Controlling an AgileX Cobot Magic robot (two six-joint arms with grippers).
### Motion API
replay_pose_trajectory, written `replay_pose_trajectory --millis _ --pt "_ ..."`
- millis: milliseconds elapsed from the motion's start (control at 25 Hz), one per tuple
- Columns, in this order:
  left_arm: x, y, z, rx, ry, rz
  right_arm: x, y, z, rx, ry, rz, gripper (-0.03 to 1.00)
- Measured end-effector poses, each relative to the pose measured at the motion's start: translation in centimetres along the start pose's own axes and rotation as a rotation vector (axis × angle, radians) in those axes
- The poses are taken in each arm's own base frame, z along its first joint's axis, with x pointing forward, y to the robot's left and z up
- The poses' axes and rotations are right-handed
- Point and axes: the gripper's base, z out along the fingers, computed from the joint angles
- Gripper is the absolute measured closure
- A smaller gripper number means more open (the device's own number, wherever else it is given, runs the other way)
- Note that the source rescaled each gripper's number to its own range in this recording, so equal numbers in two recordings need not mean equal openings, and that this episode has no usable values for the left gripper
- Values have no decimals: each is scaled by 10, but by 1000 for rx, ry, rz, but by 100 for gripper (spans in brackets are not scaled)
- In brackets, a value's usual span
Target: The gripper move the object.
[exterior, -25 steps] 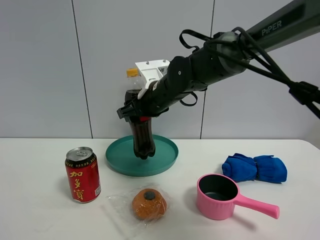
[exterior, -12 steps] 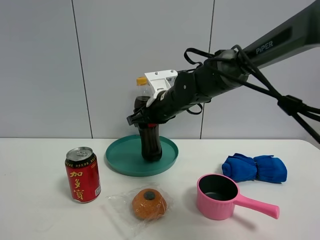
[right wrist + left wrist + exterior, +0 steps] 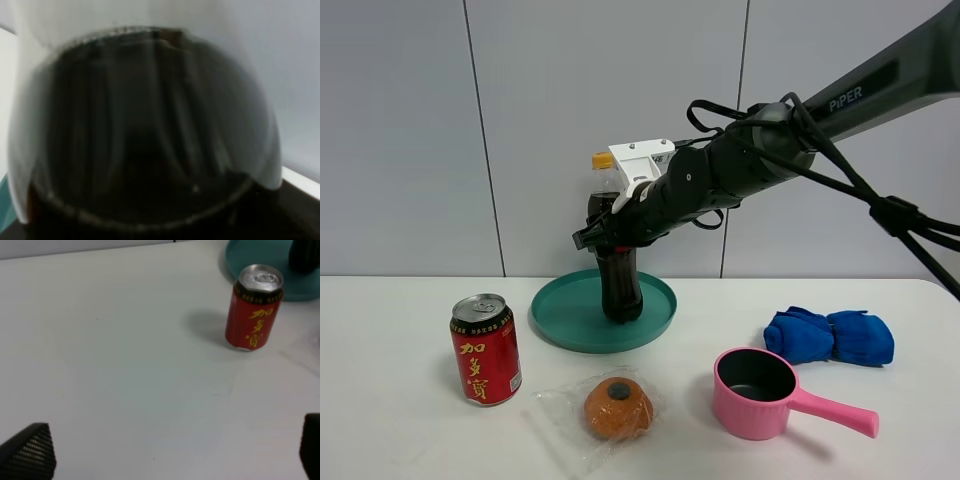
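Our right gripper (image 3: 611,228) reaches across the middle and is clenched around the cola bottle (image 3: 620,288) at its red label. The bottle is upright, yellow cap (image 3: 603,160) on top, and its base appears to rest on the teal plate (image 3: 558,333), towards the middle. In the right wrist view the dark bottle (image 3: 145,140) fills nearly everything, so the jaws themselves are hidden there and we read the grasp from the high camera.

Our left gripper (image 3: 170,455) hangs over bare table (image 3: 125,340) with its fingertips spread wide, holding nothing, the red drink can (image 3: 252,307) ahead of it.

The can (image 3: 485,350), a wrapped bun (image 3: 615,408), a pink saucepan (image 3: 760,392) and a blue cloth (image 3: 830,337) sit apart from the plate.

We judge the move nearly finished, if the plate is the goal: the bottle looks set down and steady. What is left is to release the grip and draw the arm back without tipping the bottle.
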Motion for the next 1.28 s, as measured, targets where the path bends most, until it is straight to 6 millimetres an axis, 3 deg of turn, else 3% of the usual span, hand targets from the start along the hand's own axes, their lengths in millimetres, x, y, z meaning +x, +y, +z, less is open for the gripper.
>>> replay_pose_trajectory --millis 80,120,200,240,280,360,600,760,1040,1280 --pt "0 0 0 0 0 0 0 0 0 0 0 0 96" --pt "0 0 0 0 0 0 0 0 0 1 -3 1 88" --pt "0 0 0 0 0 0 -6 -1 -2 6 -31 14 41" --pt "0 0 0 0 0 0 -11 -2 -5 7 -42 19 26" --pt "0 0 0 0 0 0 -13 -2 -6 7 -44 20 14" --pt "0 0 0 0 0 0 -14 -2 -9 4 -30 20 3" --pt "0 0 0 0 0 0 -14 -2 -10 1 -15 19 -2" --pt "0 0 0 0 0 0 -32 1 -24 -8 -36 14 -2" --pt "0 0 0 0 0 0 -90 11 -86 -40 -95 -11 -3" --pt "0 0 0 0 0 0 -131 12 -156 -63 -107 -22 -3"
